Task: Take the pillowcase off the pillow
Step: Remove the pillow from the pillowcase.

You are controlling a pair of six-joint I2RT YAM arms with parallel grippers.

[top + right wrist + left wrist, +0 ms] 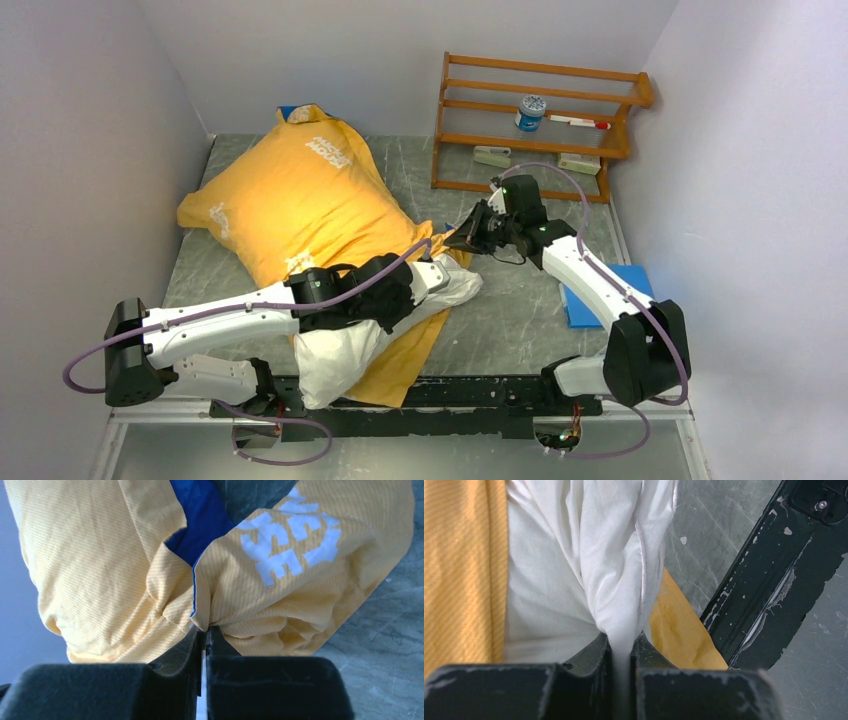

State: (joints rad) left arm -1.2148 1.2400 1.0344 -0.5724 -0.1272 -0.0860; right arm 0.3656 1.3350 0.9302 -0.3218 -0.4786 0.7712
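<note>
While my left tool (pixel 624 650) is clamped on the white pillow (pixel 340 355) poking out at lower centre, my right tool (pixel 205 635) is pinched shut on the yellow pillowcase (pixel 290 195) hem just beside it. The cased bulk lies along a line toward the upper left, so I reckon the pull must follow that axis

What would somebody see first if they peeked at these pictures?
The big yellow-orange pillowcase sprawled across the left and middle of the table. The white pillow pokes out of its near end, pinched by the left hand, while the right hand pinches the pillowcase edge near the table's middle.
</note>
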